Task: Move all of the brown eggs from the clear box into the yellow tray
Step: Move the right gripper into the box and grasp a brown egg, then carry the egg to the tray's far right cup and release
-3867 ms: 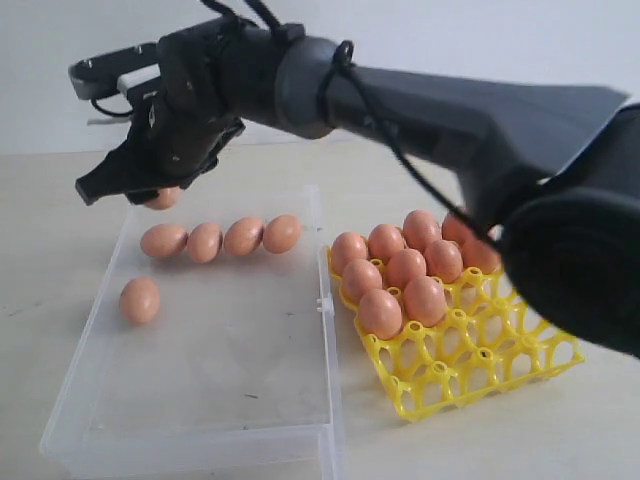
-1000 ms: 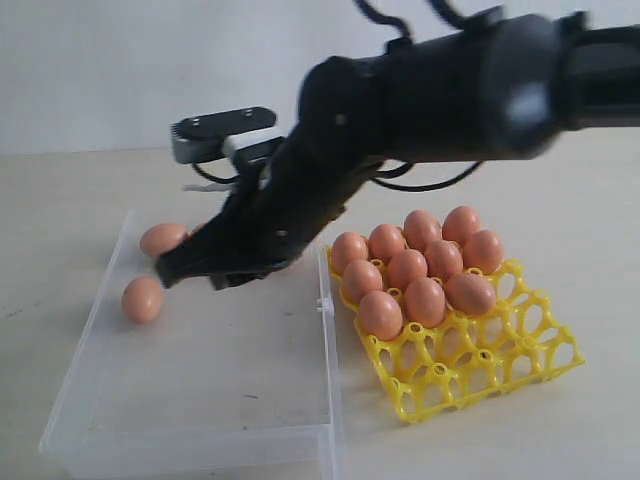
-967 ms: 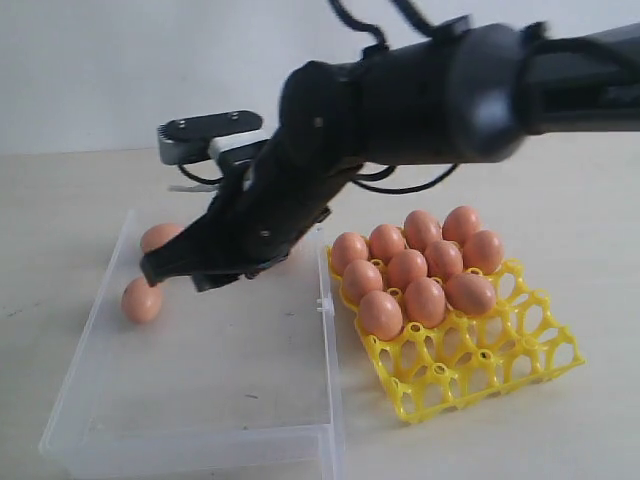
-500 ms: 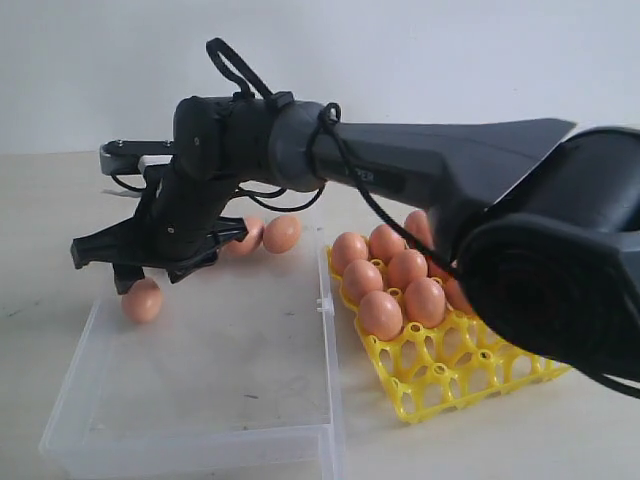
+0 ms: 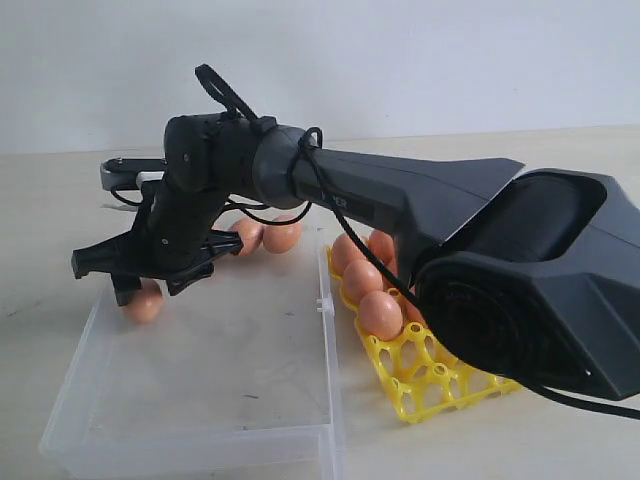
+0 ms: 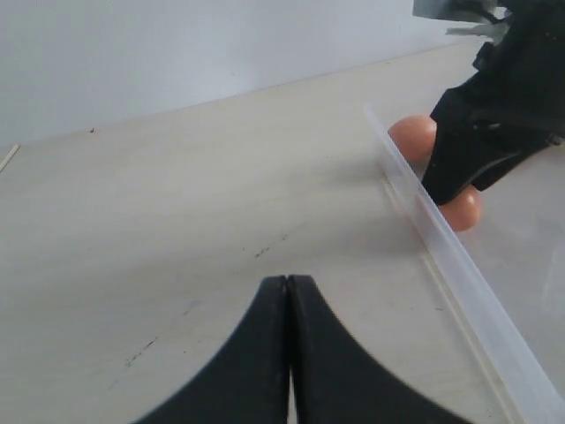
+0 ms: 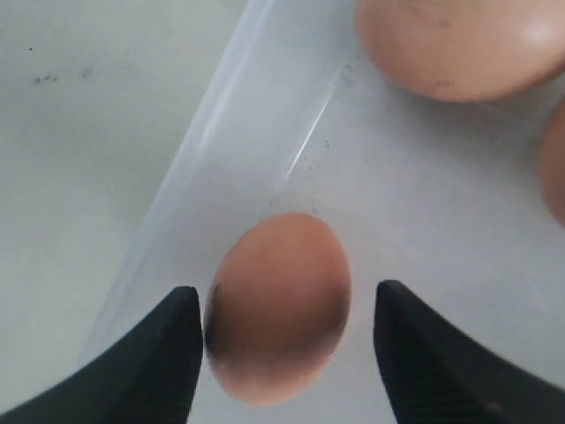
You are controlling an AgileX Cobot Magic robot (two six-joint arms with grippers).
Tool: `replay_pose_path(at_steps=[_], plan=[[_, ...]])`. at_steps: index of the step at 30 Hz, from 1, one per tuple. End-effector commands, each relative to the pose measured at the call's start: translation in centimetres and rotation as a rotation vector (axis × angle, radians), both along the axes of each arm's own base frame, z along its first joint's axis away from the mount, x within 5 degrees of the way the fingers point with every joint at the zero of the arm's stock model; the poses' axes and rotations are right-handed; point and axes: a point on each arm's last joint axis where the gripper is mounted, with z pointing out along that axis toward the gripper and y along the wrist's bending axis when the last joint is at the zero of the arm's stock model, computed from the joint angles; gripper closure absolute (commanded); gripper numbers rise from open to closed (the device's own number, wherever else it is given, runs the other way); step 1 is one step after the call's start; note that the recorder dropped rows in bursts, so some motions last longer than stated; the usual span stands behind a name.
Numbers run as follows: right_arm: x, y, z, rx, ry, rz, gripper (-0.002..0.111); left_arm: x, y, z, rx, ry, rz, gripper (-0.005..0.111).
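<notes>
Soft, even, bright light; faint shadows, slightly blurry pictures.

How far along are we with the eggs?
Done: several eggs sit in the yellow tray, though the arm hides part of it. In hand: the open right tool straddles one egg by the wall of the clear box, not gripped yet. Left: that egg plus at least two more at the box's far end.

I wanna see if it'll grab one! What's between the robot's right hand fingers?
One brown egg, lying in the clear box beside its wall. The right wrist view shows it between the fingers of the open right hand.
</notes>
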Motion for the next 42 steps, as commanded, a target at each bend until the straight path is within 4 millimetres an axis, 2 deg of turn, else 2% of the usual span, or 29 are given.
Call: replay_pose_path(at_steps=[1,5,9,12,14,15,18,21,23,24,27,30,34,39,42], plan=[[0.2,0.1,-0.6,-0.004,-0.009,0.0,0.048,0.0,0.0,0.2,-0.012,-0.018,0.003,0.107],[0.3,0.3,-0.9,0.011,-0.022,0.0,0.046,0.0,0.0,0.2,-0.012,-0.018,0.003,0.107],[0.3,0.5,-1.2,0.029,-0.026,0.027,0.054,0.0,0.0,0.2,-0.012,-0.018,0.003,0.107],[0.3,0.5,-1.2,0.031,-0.031,0.029,0.076,0.0,0.0,0.2,-0.012,-0.018,0.003,0.107],[0.3,0.5,-0.8,0.035,-0.039,0.029,0.102,0.0,0.0,0.2,-0.012,-0.018,0.003,0.107],[0.4,0.5,-0.6,0.033,-0.048,0.031,0.108,0.0,0.0,0.2,-0.012,-0.018,0.003,0.107],[0.5,0.2,0.8,0.024,-0.101,0.051,0.108,0.0,0.0,0.2,-0.012,-0.018,0.003,0.107],[0.7,-0.3,3.1,0.031,-0.196,0.051,0.108,0.0,0.0,0.2,-0.012,-0.018,0.003,0.107],[0.4,-1.1,4.7,0.062,-0.281,0.033,0.108,0.0,0.0,0.2,-0.012,-0.018,0.003,0.107],[0.1,-1.6,4.7,0.064,-0.307,0.026,0.108,0.0,0.0,0.2,-0.012,-0.018,0.003,0.107],[-1.3,-3.9,6.5,0.126,-0.456,0.002,0.108,0.0,0.0,0.2,-0.012,-0.018,0.003,0.107],[-3.5,-7.7,8.0,0.197,-0.591,-0.029,0.108,0.0,0.0,0.2,-0.012,-0.018,0.003,0.107],[-6.8,-14.9,10.0,0.26,-0.757,-0.11,0.108,0.0,0.0,0.2,-0.012,-0.018,0.003,0.107],[-9.8,-24.3,9.5,0.17,-0.786,-0.259,0.108,0.0,0.0,0.2,-0.012,-0.018,0.003,0.107],[-11.0,-28.3,8.6,0.114,-0.772,-0.346,0.108,0.0,0.0,0.2,-0.012,-0.018,0.003,0.107]])
